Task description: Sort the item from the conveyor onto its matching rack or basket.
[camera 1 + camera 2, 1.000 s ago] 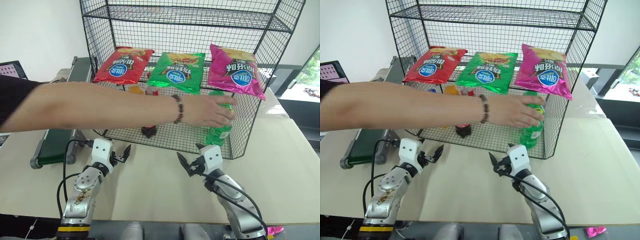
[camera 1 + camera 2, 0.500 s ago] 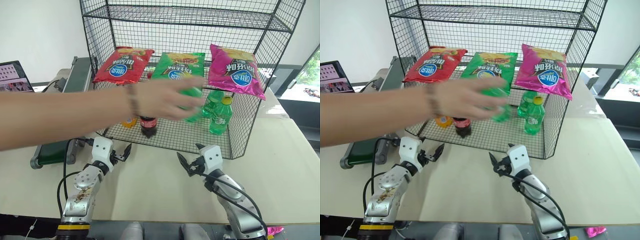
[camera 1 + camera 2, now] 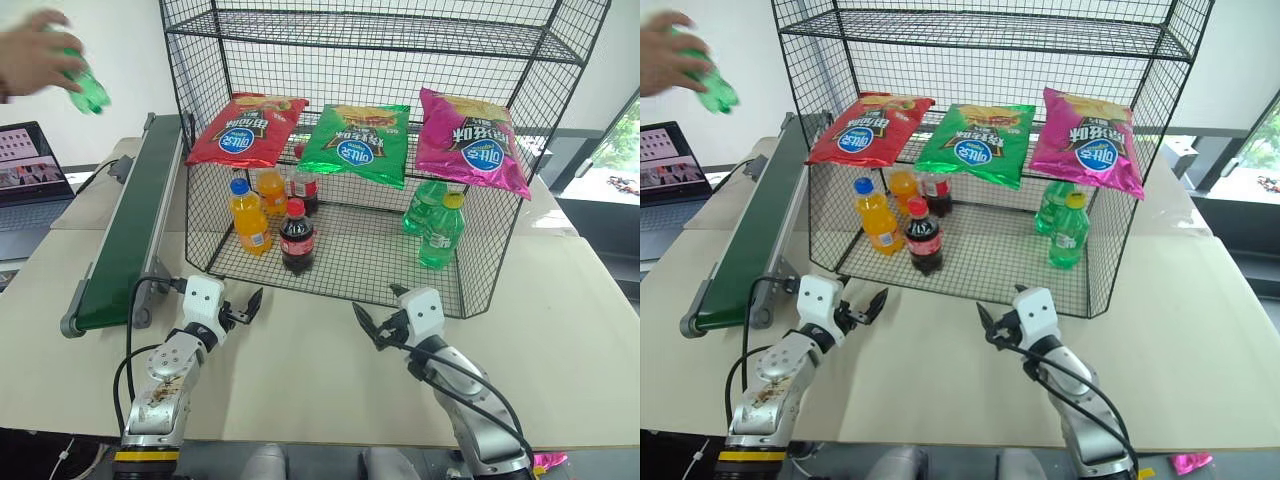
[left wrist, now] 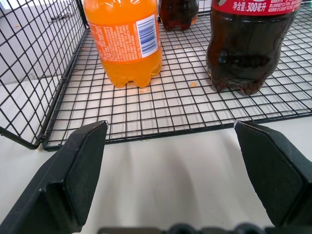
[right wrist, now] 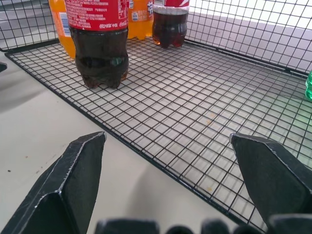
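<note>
A person's hand (image 3: 35,55) is holding the clear green plastic soda bottle (image 3: 88,90) above the long dark green conveyor belt (image 3: 125,240), likely to feed it. You're keeping your left gripper (image 3: 243,309) and right gripper (image 3: 378,325) spread, waiting before the black wire-mesh rack (image 3: 520,190).

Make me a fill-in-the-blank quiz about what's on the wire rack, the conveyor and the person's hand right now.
1. The person's hand holds a green bottle above the far end of the ____.
2. Of the three chip bags on the rack, the middle one is ____.
3. The cola bottle at the front has a ____ cap.
4. Both end effectors, left and right, rest with fingers ____.

Missing words: conveyor; green; red; open
</note>
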Available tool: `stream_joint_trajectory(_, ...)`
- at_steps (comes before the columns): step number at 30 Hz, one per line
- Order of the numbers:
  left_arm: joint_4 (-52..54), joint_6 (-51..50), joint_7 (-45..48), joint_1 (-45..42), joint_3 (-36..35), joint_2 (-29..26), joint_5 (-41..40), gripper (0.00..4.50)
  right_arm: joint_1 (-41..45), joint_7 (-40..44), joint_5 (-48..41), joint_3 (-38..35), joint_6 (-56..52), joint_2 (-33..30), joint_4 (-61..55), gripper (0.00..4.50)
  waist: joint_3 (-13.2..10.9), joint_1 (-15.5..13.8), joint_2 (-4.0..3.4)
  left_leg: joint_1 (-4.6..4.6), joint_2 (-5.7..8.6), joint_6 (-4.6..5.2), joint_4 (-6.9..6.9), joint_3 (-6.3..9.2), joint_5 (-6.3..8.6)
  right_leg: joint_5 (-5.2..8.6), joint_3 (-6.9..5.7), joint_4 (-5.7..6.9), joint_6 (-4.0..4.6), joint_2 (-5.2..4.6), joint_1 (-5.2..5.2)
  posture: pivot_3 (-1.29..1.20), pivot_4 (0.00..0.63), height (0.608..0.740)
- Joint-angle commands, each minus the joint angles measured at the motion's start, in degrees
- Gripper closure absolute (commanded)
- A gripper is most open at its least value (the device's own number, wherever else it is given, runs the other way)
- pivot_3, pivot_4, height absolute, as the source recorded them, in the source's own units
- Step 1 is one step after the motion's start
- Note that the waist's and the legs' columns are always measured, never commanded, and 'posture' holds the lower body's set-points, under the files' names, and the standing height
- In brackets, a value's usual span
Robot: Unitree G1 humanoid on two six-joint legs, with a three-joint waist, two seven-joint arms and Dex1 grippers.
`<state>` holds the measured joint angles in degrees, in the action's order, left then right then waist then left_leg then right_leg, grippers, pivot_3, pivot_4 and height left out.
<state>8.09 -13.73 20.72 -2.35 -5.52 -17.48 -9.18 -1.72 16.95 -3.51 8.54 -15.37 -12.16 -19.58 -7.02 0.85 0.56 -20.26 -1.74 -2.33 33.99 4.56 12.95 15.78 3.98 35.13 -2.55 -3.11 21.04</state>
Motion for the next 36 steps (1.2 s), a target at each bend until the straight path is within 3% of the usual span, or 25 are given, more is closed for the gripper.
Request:
stream_joint_trajectory(1,2.10,0.55,-0.08,0.02,-0.81,-0.49,-0.46,0.10,0.79,0.19,-0.33,0.01,-0.56,0.08,-2.77,0.00,0.00,0.01,0.00,0.00,0.00,0.00,0.00,0.00,0.00,0.00,0.00,0.00,0.00,0.00,0.00,0.00,0.150,0.738)
stream_joint_trajectory(15,2.29,0.09,0.48,0.12,-1.02,-0.53,-1.22,0.10,0.42,0.28,-0.21,-0.08,-0.65,0.08,-2.96,0.00,0.00,0.01,0.00,0.00,0.00,0.00,0.00,0.00,0.00,0.00,0.00,0.00,0.00,0.00,0.00,0.00,0.150,0.738)
stream_joint_trajectory(19,7.12,-0.66,4.57,1.80,-4.91,-2.38,-7.38,0.10,1.68,3.35,-2.26,-1.24,-1.41,-1.90,-4.15,0.00,0.00,0.19,0.00,0.00,-0.01,0.00,0.00,0.00,0.00,0.00,0.00,0.01,0.00,0.01,0.01,0.00,0.150,0.738)
stream_joint_trajectory(28,15.63,-5.84,-3.83,3.10,-23.83,-5.55,-15.73,0.10,17.42,21.04,-20.32,-2.04,-12.21,-8.93,-7.74,0.00,-0.01,0.54,-0.03,0.05,-0.08,0.01,0.03,0.01,0.00,0.02,0.00,0.05,-0.02,0.05,-0.04,0.00,0.150,0.738)
stream_joint_trajectory(36,11.87,-5.05,-9.35,2.71,-33.01,-4.98,-18.24,0.10,35.33,30.83,-29.50,0.76,-17.00,-6.11,-1.25,0.00,-0.02,0.04,0.01,0.03,-0.04,0.03,0.06,0.02,0.01,-0.07,-0.04,0.03,0.13,0.02,-0.03,0.00,0.150,0.738)
